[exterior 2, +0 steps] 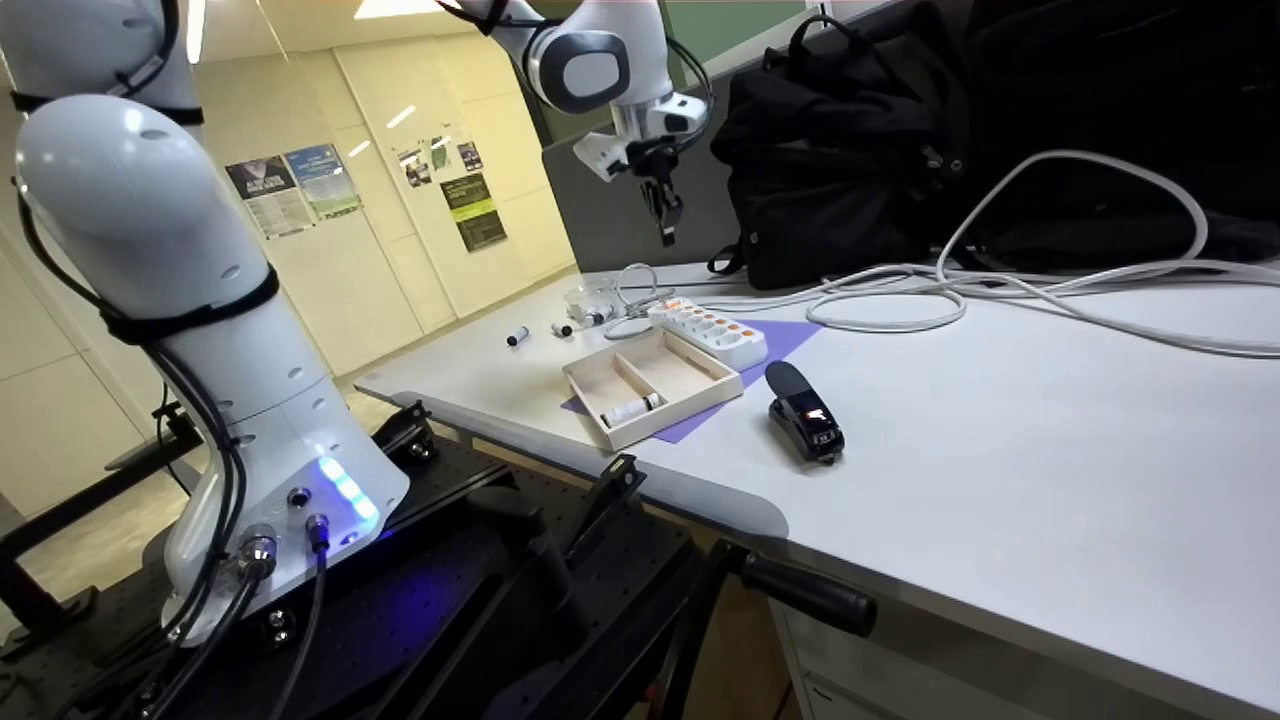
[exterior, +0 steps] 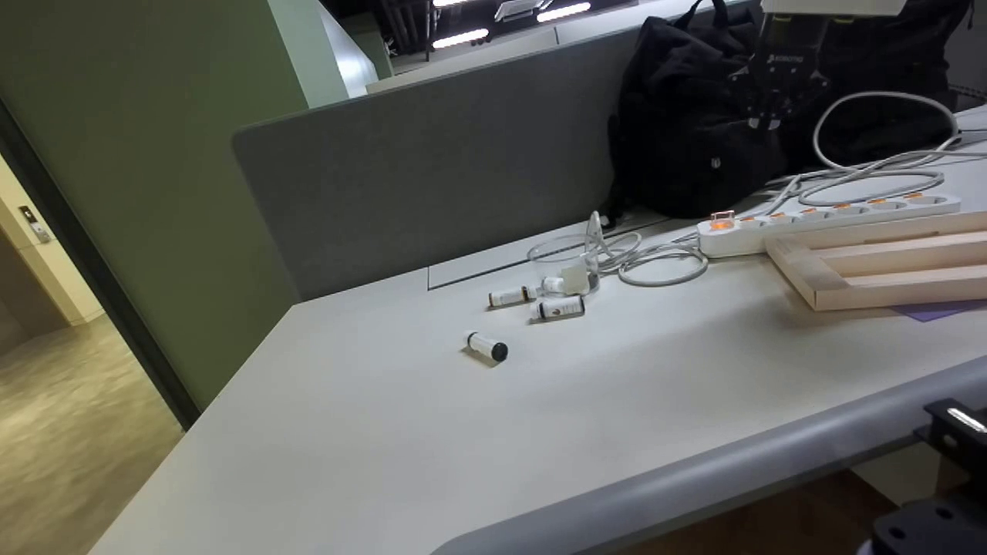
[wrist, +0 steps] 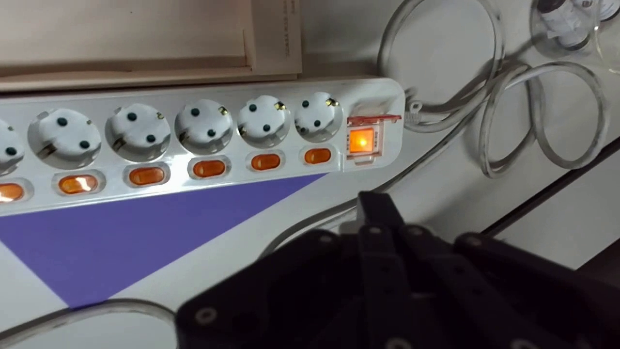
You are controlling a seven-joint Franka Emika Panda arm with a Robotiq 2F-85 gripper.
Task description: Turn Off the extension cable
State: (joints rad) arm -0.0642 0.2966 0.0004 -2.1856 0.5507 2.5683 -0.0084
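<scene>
1. Extension cable (wrist: 201, 151): smooth, glossy white plastic; its orange buttons (wrist: 209, 168) look like shiny plastic too.
2. Tray (exterior 2: 685, 412): smooth, matt pale wood.
3. Desk (exterior 2: 1000, 440): smooth and white, low in sheen.
4. Backpack (exterior: 686, 139): matt black cloth, creased.
5. Partition (exterior: 447, 177): matt grey, fabric-like.
6. Robot arm (exterior 2: 140, 210): smooth, white, softly glossy.
7. End effector (wrist: 380, 208): dark, matt, with metallic-looking screws (wrist: 206, 316).
</scene>
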